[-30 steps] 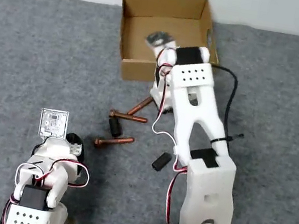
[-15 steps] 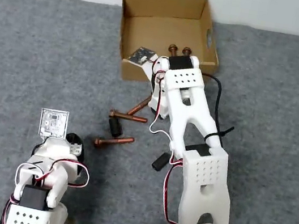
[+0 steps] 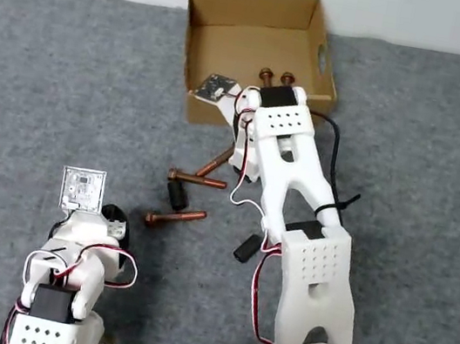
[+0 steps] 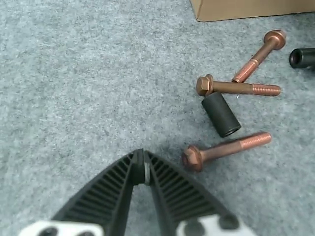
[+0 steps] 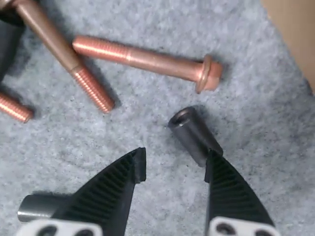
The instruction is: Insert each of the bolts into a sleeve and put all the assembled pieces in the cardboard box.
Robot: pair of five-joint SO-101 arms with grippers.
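Note:
The cardboard box (image 3: pixel 235 36) stands at the back, with two copper bolt heads (image 3: pixel 277 77) showing at its near right corner. On the carpet lie three copper bolts (image 3: pixel 176 216) (image 3: pixel 198 179) (image 3: pixel 214 163) and black sleeves (image 3: pixel 176 194) (image 3: pixel 248 247). My right gripper (image 5: pixel 174 164) hovers open just in front of the box, over a black sleeve (image 5: pixel 192 135) that lies against one fingertip (image 5: pixel 214 164), with a bolt (image 5: pixel 147 59) beyond it. My left gripper (image 4: pixel 142 164) is shut and empty, low over the carpet short of a bolt (image 4: pixel 226 147) and a sleeve (image 4: pixel 221 114).
The right arm (image 3: pixel 300 175) stretches from the near edge to the box front and hides the carpet under it. The left arm (image 3: pixel 72 274) sits folded at the near left. Another sleeve (image 5: pixel 39 209) lies beside the right gripper. Grey carpet lies open to the left and right.
The right arm has come down a little in front of the box. Two bolt heads inside the box have come into sight. The left arm has kept still.

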